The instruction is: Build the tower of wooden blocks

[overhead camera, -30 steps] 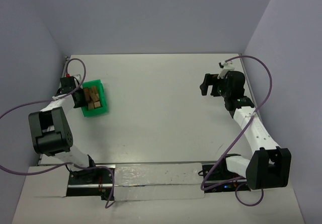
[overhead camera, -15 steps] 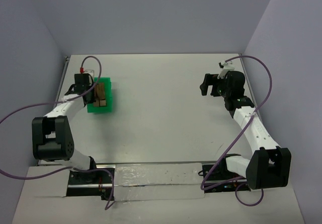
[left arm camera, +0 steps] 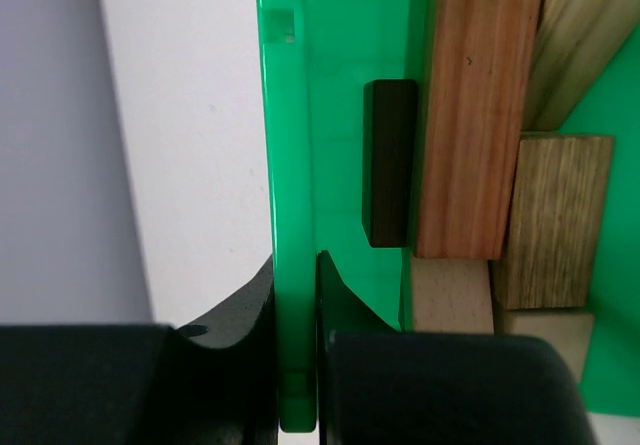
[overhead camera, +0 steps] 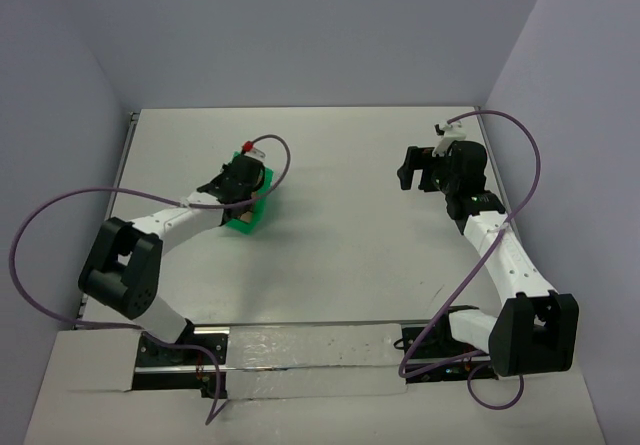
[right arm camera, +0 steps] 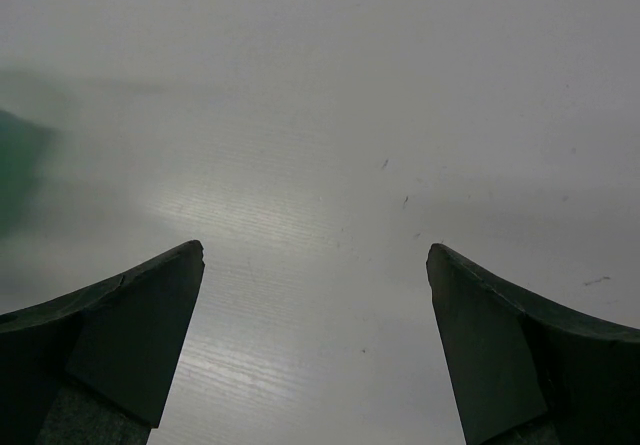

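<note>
The left gripper [left arm camera: 297, 265] is closed down to a thin gap, its 2 jaws pinching 1 upright wall of the green tray [left arm camera: 283, 145], 1 jaw inside and 1 outside. In the overhead view the left gripper [overhead camera: 243, 187] holds the tray [overhead camera: 243, 223] left of centre on the table [overhead camera: 340, 255], apparently tipped, though the tilt is hard to judge there.

The wood blocks [left arm camera: 555, 215] lie inside the tray, at the right of the wrist frame and just beyond the pinched wall. A near-black block sits nearest that wall, then a brown bar, with paler pieces touching it. Their long axes run top to bottom in the frame, parallel to the wall.

The right gripper [right arm camera: 315, 255] is spread fully wide and holds nothing, only bare table below it. Overhead, the right gripper [overhead camera: 408, 173] sits in the upper right, well apart from the tray.

No tower stands in any view, so the task appears to be at its start. The left arm is by far the nearer to the blocks, but its jaws are taken up by the tray wall, so the blocks probably have to leave the tray before either arm can stack them.
</note>
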You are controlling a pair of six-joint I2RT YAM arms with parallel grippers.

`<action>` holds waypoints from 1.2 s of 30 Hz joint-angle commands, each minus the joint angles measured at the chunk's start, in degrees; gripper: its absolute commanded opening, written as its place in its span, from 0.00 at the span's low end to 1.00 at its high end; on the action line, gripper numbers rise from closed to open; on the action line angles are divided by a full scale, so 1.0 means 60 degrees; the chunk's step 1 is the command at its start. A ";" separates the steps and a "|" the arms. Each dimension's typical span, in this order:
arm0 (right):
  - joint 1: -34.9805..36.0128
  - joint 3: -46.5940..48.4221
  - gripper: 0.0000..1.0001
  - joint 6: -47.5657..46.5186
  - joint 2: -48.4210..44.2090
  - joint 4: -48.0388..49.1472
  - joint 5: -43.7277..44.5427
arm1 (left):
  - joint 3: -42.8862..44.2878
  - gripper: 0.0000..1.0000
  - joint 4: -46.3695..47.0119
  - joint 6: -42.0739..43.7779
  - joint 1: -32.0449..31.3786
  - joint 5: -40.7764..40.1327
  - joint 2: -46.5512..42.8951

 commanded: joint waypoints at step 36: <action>-0.0105 0.0300 1.00 -0.0109 -0.0255 0.0200 0.0186 | -0.2068 0.00 2.0052 1.6419 -0.5617 -0.5585 0.6402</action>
